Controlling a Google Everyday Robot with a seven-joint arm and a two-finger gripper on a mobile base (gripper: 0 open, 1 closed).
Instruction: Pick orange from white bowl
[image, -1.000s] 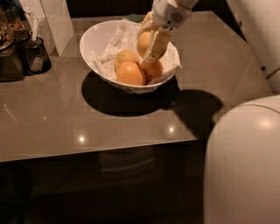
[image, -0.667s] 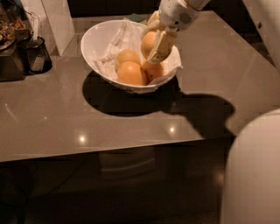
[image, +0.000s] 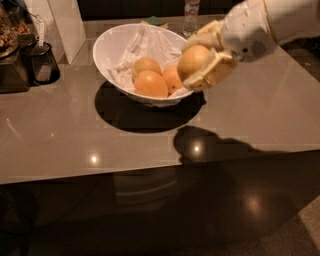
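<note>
End effector (image: 192, 63) holds the orange (image: 195, 58) at the right rim of the white bowl (image: 111, 44).

From my station I see its two cream fingers (image: 204, 76) closed around the pale orange, one above and one below, gripping it firmly. The fruit sits higher than the bowl's contents and overlaps the near right edge of the rim. Inside the bowl lie three deeper-orange fruits (image: 150, 84), bunched together on crumpled white paper (image: 150, 42). The bowl rests on the glossy brown worktop (image: 75, 130) and casts a dark round shadow. A water bottle (image: 191, 15) stands behind it, and a dark mug (image: 43, 62) is off to the left.
</note>
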